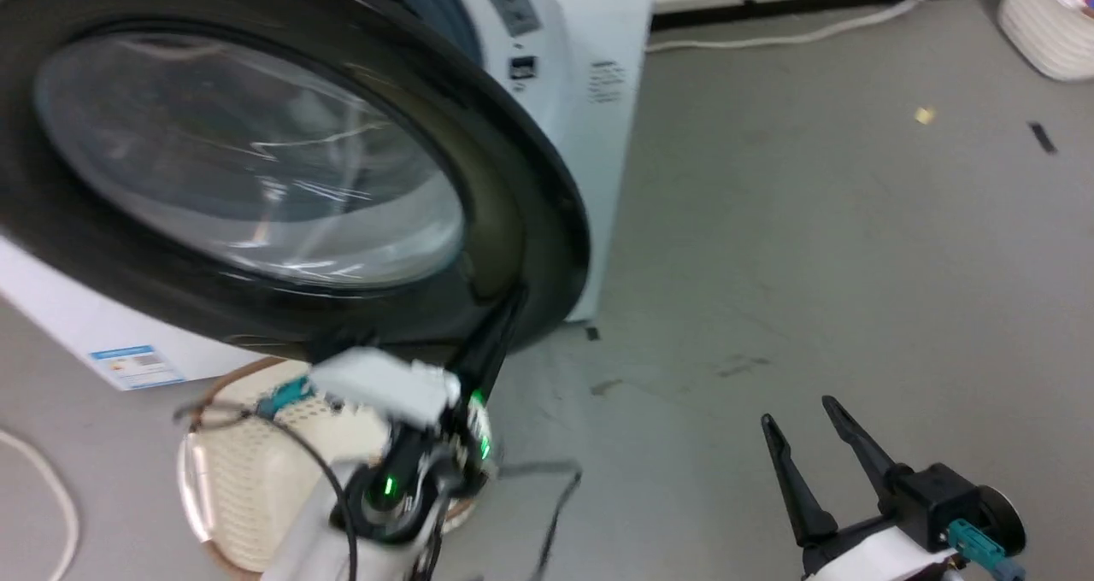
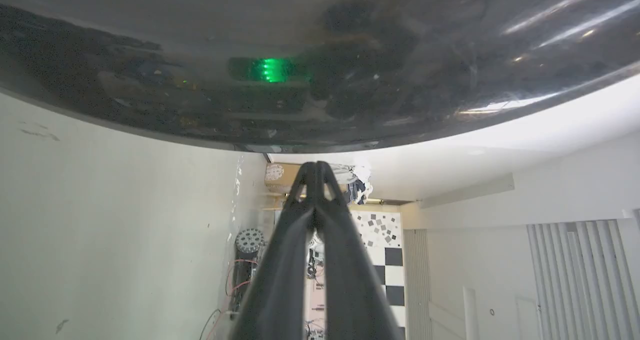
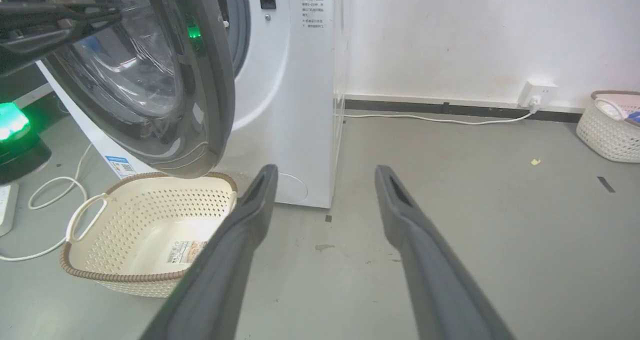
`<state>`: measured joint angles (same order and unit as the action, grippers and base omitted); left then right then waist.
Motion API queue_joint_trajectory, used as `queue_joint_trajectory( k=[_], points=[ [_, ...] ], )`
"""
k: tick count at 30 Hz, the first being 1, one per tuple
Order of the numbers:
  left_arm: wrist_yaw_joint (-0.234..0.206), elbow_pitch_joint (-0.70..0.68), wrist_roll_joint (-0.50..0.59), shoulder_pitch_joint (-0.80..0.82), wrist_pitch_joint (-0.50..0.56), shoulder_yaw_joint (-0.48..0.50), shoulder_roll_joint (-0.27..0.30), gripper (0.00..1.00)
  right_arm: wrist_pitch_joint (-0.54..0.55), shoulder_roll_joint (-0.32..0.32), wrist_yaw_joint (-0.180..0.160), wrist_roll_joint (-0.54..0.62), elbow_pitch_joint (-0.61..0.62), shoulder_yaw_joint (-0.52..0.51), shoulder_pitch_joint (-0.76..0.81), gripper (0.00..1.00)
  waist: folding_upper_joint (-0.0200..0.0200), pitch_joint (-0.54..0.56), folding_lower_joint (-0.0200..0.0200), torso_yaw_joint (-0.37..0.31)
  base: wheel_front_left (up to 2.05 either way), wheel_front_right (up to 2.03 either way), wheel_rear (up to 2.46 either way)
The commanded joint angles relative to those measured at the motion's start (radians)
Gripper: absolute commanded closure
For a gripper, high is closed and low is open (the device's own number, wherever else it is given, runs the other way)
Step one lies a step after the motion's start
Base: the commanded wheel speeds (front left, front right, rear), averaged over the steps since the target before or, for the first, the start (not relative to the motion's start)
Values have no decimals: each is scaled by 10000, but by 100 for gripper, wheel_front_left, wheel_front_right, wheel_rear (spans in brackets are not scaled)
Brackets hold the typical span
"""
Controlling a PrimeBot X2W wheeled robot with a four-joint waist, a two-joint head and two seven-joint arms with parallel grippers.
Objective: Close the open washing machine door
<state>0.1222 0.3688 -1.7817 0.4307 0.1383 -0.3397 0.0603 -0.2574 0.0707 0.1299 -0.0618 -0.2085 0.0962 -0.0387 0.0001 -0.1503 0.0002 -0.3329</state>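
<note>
Half-open washing machine door (image 1: 256,154) — swung off the washing machine (image 1: 602,137) front, above a cream basket (image 3: 125,277).
The left gripper (image 1: 511,303), fingers pinched together, sits at the door's lower rim; a steady push toward the opening should latch it — the right gripper (image 1: 799,412) idles, spread and empty.

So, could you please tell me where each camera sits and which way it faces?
Head view: on the head, looking down at the washing machine door; left hand near its rim, right hand open.
Left wrist view: on the left wrist, looking along shut fingers at the door's black rim.
Right wrist view: on the right wrist, facing the washing machine and basket between open fingers.
Shared: head and right wrist both show door and basket.
</note>
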Motion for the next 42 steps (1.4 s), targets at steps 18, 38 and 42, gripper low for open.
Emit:
queue_joint_trajectory(
  k=[18, 38, 42],
  points=[
    [-1643, -3359, 12222, -4330, -3996, 1052, 2482, 0, -44, 159, 8, -169, 1078, -32, 1128, 0, -1, 1566, -2, 2931, 0, 0, 0],
    [-1442, -3255, 16326, -4753, -4000, 1709, 841, 0, 82, 1086, 8, -859, 1002, 1540, -431, 100, -1, 355, -2, 4125, 0, 0, 0],
    [-1288, -3207, 16505, -4408, -4000, 1777, 627, 0, 641, 1709, 8, -1772, 660, 1707, -1898, 100, -1, -317, -2, 4397, 0, 0, 0]
  ],
)
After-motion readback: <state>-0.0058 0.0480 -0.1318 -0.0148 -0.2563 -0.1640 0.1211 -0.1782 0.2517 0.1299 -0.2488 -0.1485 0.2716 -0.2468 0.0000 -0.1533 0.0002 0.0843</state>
